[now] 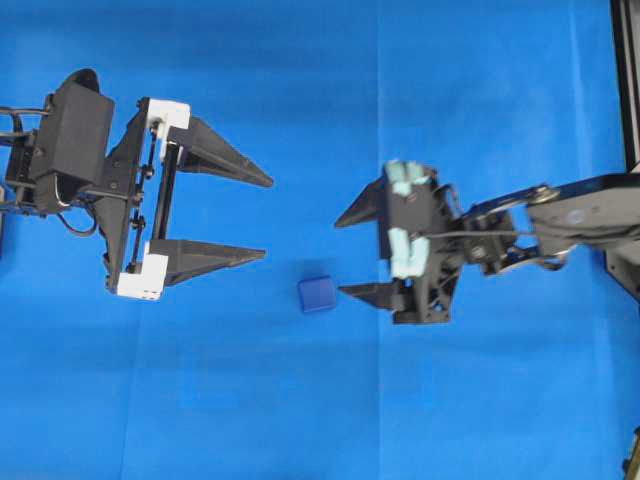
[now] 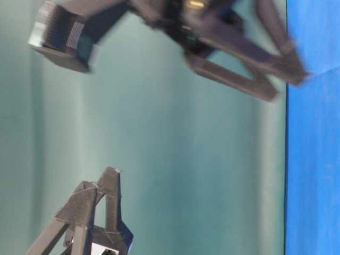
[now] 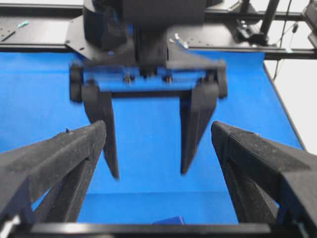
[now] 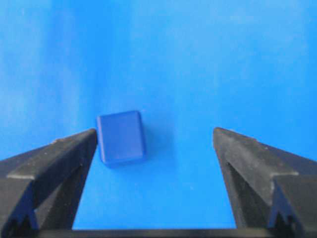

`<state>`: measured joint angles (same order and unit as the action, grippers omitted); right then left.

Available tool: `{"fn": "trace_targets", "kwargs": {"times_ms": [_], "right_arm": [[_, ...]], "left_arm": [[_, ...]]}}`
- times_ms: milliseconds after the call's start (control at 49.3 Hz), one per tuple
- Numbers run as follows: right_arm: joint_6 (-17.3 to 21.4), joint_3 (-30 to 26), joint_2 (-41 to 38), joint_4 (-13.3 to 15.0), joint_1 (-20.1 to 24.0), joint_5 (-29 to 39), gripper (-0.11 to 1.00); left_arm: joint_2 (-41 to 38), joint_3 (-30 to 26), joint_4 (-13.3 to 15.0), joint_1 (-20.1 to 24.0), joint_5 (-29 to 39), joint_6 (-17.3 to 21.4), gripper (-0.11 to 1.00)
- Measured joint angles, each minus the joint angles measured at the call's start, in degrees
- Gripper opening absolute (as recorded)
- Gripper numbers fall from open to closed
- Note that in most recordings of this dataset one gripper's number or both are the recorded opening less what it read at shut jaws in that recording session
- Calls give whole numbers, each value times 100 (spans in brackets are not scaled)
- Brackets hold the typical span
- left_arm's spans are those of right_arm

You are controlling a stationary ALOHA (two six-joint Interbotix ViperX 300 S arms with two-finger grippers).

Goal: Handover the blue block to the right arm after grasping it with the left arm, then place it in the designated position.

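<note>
Jaws on both arms stand spread, gripping nothing; the blue block point(image 1: 316, 294) lies on the blue surface point(image 1: 300, 420), just beside the right arm's point(image 1: 357, 254) lower fingertip.

In the left wrist view, the blue block point(image 3: 169, 220) is mostly cut off.

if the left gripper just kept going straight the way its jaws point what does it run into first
Most likely the right gripper, which faces it with open jaws across the blue cloth. The blue block sits lower, probably just off that line, though depth is hard to judge.
</note>
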<state>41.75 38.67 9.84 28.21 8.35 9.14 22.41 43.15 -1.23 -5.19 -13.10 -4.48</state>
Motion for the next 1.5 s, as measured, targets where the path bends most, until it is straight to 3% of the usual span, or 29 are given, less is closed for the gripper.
{"fn": "trace_targets", "kwargs": {"times_ms": [608,811,1257,1501], "right_arm": [[-53,158,2118,35,149,1564,86],[-53,272,2479,70,149,1591,86],[-53,272,2461,255,158,1556,86],[-35,316,2593,475,149,1099,86]], "left_arm": [[0,0,0,0,-9,-9,91],[0,0,0,0,-9,-9,91],[9,0,0,0,-9,-9,91],[0,9,0,0,-9,-9,91]]}}
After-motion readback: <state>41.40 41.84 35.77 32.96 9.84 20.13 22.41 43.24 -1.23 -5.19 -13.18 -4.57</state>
